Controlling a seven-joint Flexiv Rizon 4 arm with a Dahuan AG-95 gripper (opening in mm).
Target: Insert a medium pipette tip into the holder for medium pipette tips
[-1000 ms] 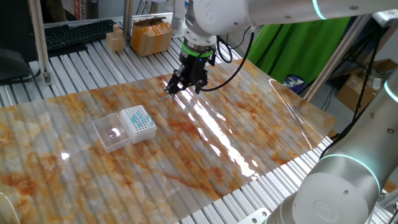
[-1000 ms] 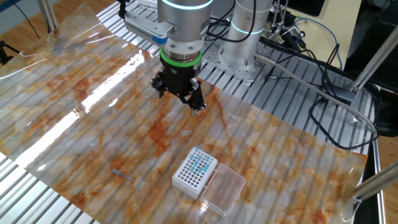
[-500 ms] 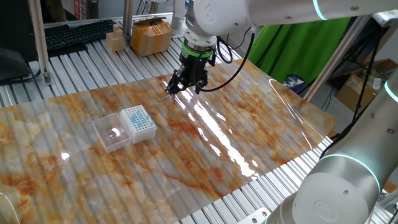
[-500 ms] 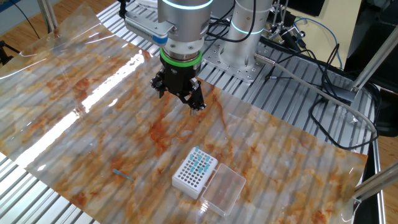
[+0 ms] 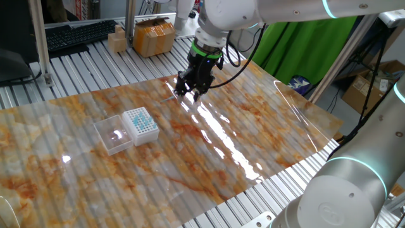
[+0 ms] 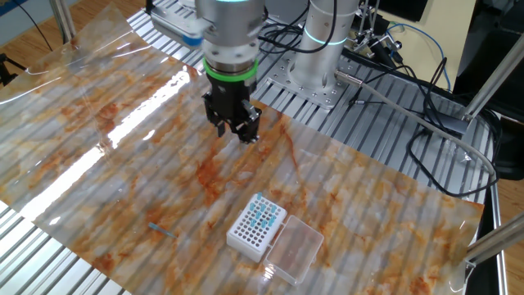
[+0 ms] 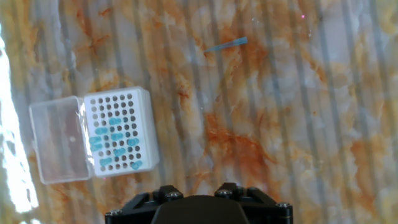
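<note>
The medium pipette tip (image 6: 161, 230) is a thin blue-tinted sliver lying flat on the marbled sheet near the front edge; in the hand view the tip (image 7: 226, 45) lies at the top. The holder (image 6: 256, 227) is a white box with a hole grid, some holes filled teal, its clear lid (image 6: 295, 248) folded open beside it. It also shows in both fixed views (image 5: 140, 125) and the hand view (image 7: 118, 132). My gripper (image 6: 237, 133) hangs above the sheet, far from both, open and empty. In the hand view only its black base (image 7: 199, 208) shows.
The marbled plastic sheet (image 5: 253, 126) covers a slatted metal table. Cardboard boxes (image 5: 152, 35) and a keyboard (image 5: 79, 35) sit beyond the sheet. My arm's base (image 6: 327, 49) and cables (image 6: 426, 106) stand behind my gripper. A green screen (image 5: 304, 50) is nearby.
My hand has turned about its own axis. The tip and the holder have not moved.
</note>
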